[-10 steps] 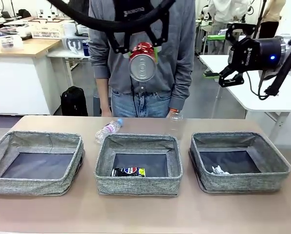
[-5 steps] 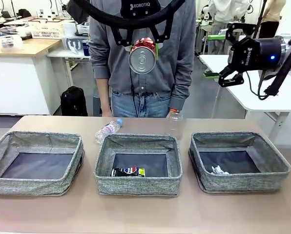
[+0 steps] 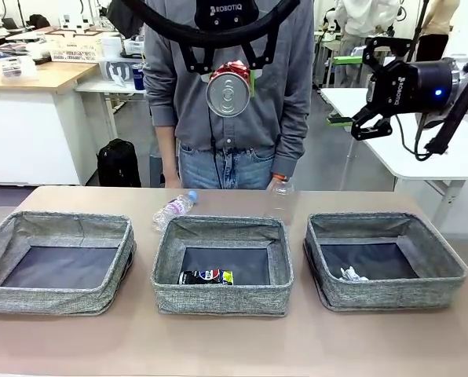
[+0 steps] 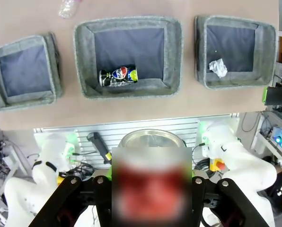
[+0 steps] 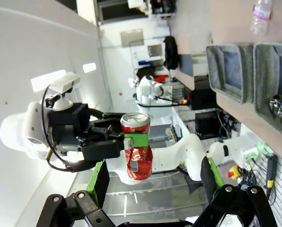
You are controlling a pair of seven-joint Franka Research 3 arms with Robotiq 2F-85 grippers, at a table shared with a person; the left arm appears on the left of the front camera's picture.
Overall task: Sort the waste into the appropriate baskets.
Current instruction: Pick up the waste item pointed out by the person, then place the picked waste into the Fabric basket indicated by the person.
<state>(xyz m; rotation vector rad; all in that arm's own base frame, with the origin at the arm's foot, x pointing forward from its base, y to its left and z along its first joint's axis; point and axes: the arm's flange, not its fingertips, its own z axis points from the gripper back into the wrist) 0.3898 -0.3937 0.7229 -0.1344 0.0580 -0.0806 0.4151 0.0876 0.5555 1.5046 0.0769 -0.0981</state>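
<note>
As person (image 3: 290, 94) stands behind, bottle (image 3: 173, 210) (blue-capped), cup (image 3: 280, 198)

A beige tabletop (image 3: 234, 345) takes up the near ground. Beyond its far edge lies a grey floor (image 3: 328, 169). On it, at the far left, a black backpack (image 3: 118, 163) stands beside a white-sided desk with a wooden top (image 3: 38, 78), cluttered with white boxes (image 3: 73, 47). A white table (image 3: 462, 161) stands at the far right.

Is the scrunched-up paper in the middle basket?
No, the paper wad lies in the right basket, while the middle basket holds just the flattened dark can.
</note>
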